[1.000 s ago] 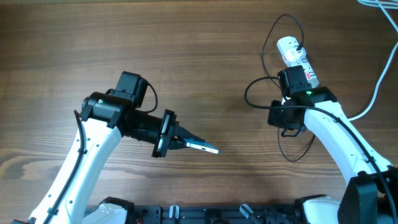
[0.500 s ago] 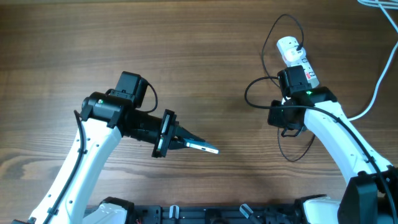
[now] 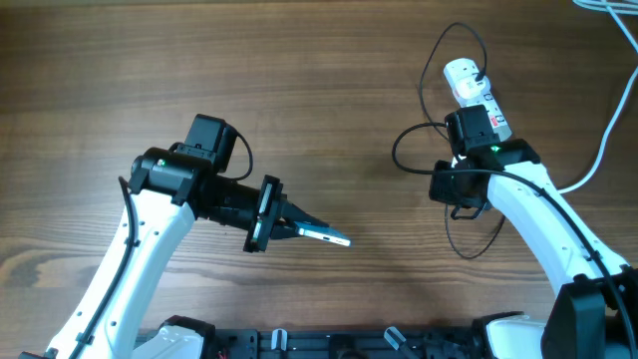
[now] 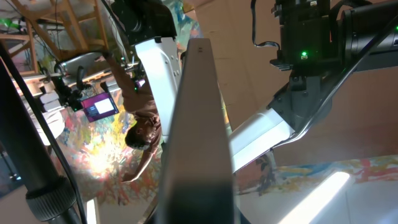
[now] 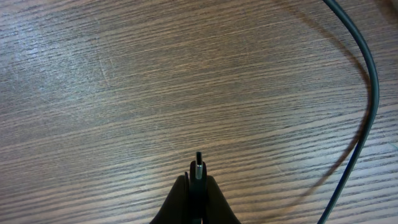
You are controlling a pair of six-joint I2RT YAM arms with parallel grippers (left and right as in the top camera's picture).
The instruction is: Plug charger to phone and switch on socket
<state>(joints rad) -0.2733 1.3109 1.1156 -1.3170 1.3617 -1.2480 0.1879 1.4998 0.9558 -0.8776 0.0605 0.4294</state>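
Note:
My left gripper [image 3: 299,230] is shut on the phone [image 3: 326,236], held edge-up over the middle of the table. In the left wrist view the phone [image 4: 196,124] fills the centre as a dark slab seen edge-on. My right gripper [image 5: 198,186] is shut on the charger's connector tip [image 5: 198,167], which points down above the wood. The black charger cable [image 3: 424,175] loops from the right arm up to the white socket [image 3: 471,88] at the back right. The cable also curves across the right wrist view [image 5: 367,81].
The wooden table [image 3: 319,90] spans the view. A thick white cord [image 3: 610,120] runs along the far right edge. The right arm [image 3: 538,224] lies between the socket and the table's front edge.

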